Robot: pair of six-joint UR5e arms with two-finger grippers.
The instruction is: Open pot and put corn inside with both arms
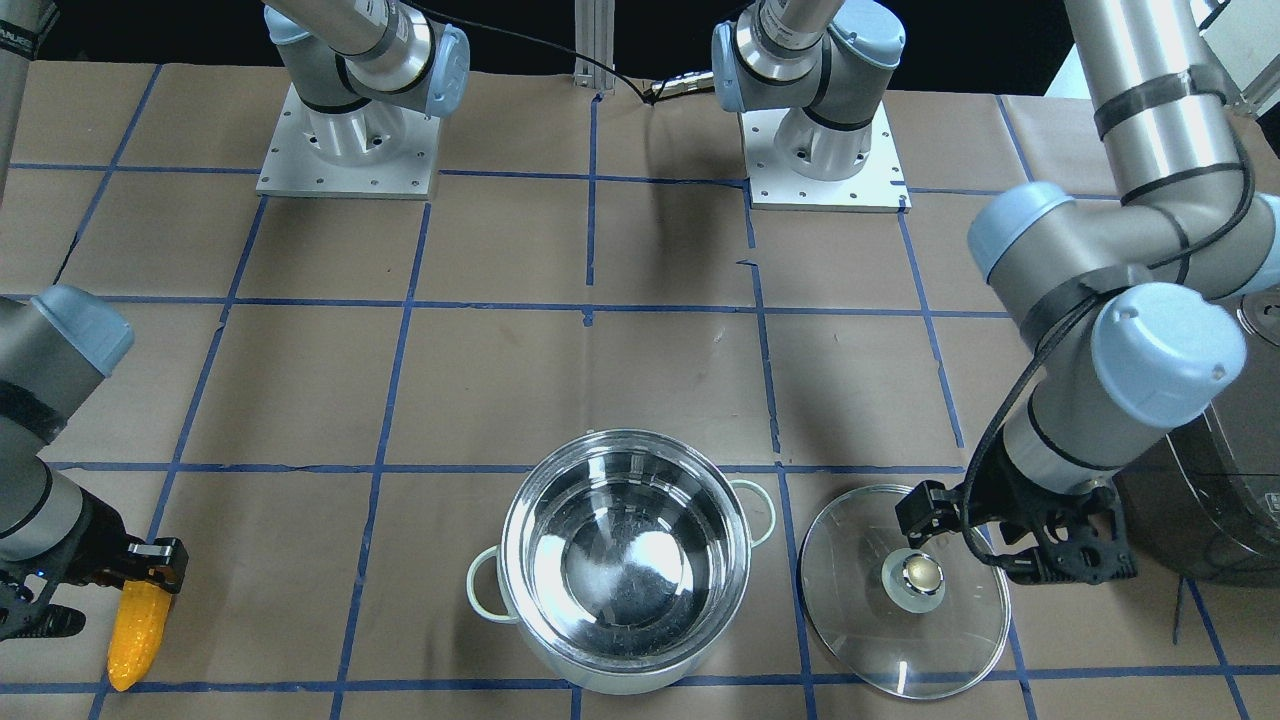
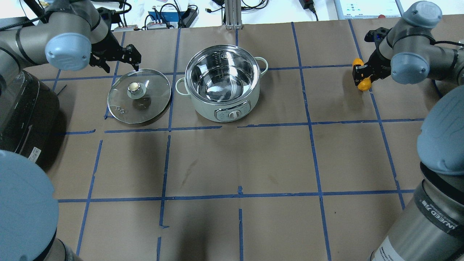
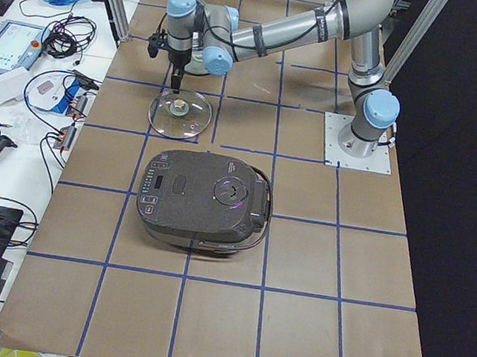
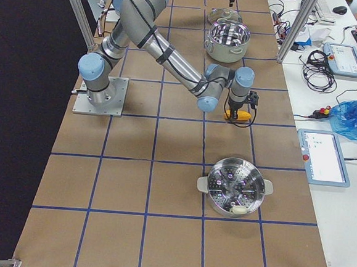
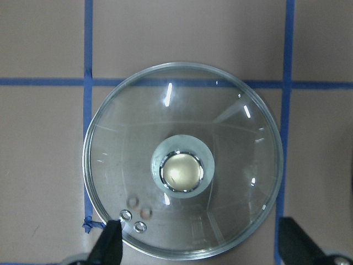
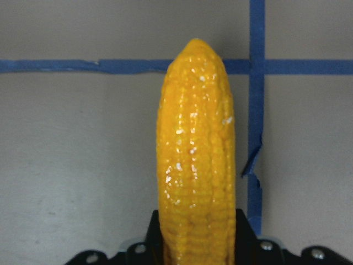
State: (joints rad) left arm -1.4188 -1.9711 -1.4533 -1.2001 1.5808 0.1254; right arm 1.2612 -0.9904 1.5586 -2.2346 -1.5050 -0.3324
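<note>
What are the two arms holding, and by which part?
Right arm: jaws clamp the corn near one end. Left arm: jaws open above the lid, holding nothing.

Robotics lab: bolted-down arms (image 4: 166,55), tape-gridded table (image 2: 253,163), teach pendant (image 4: 322,156).

Wide table (image 2: 253,163) wrapped in brown paper, marked off into squares by blue tape (image 2: 310,124), torn in places. Lit evenly from above, with soft shadows on the paper. Along 1 long side, a white bench (image 4: 349,246) strewn with cables, a teach pendant (image 4: 322,157) and a blue plastic bag (image 4: 356,119). Aluminium post (image 4: 296,25) at that edge. On the opposite side, only a black backdrop (image 4: 23,65).
</note>
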